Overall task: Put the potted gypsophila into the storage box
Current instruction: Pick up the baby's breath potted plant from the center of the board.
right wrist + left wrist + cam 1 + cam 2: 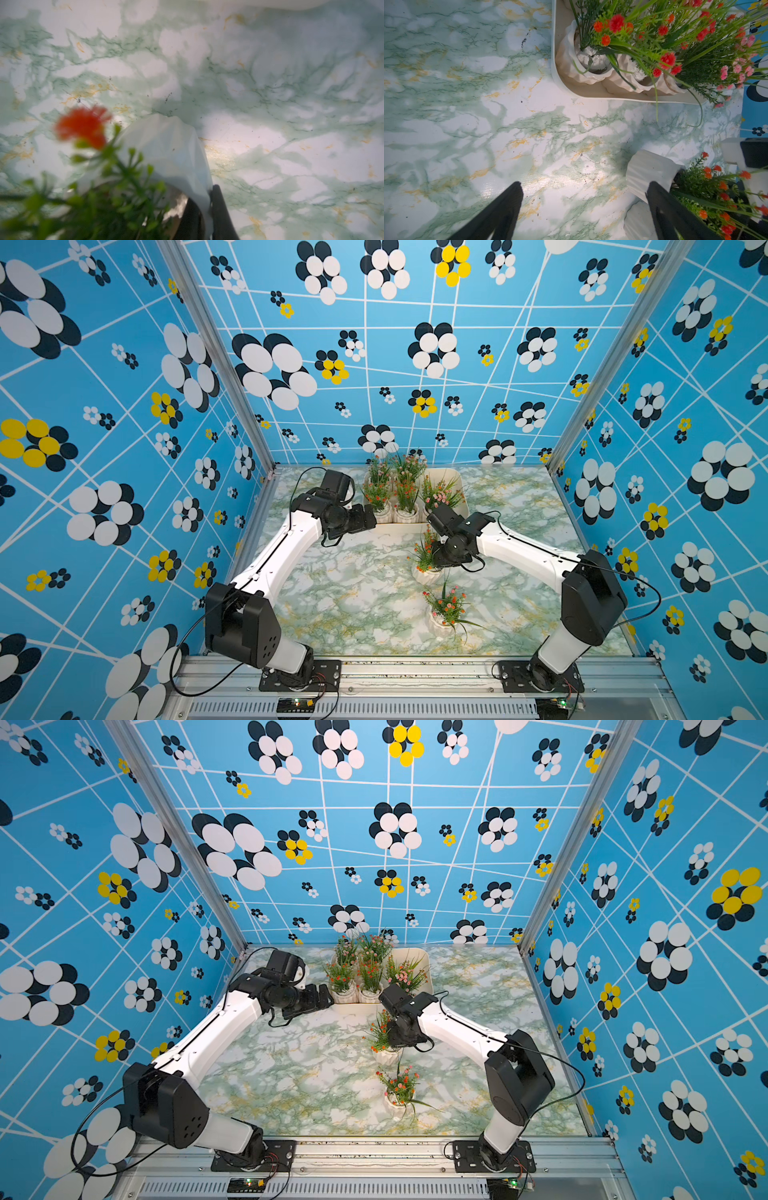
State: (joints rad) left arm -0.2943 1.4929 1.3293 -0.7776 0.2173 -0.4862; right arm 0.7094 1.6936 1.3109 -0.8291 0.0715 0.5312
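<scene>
**Mid-worktop: right claw clamped on a pot rim**

Near the middle of the worktop (332, 597), the held pot (426, 576) carries red-orange blossoms above thin green leaves. The right claw (204, 194) is clenched on its rim. In the right wrist view one finger (218, 199) lies outside the white ribbed wall and the other inside, with the wall pinched between them. Whether the base rests on the surface cannot be told.

Closer to the robot's base, a loose pot (441, 624) stands apart on the worktop, with one long leaf drooping toward the front.

Behind both, at the back edge of the worktop, the box (457, 477) carries several boxed pots (406, 512). They are packed touching one another along its near rim, and the right-hand one has pink blossoms.

Just beside the box's near left corner, the left claw (585, 185) hangs released. Its fingers are spread wide over bare marble-patterned surface and grasp nothing.

Blue walls (124, 406) printed with flowers enclose the scene on three sides.
</scene>
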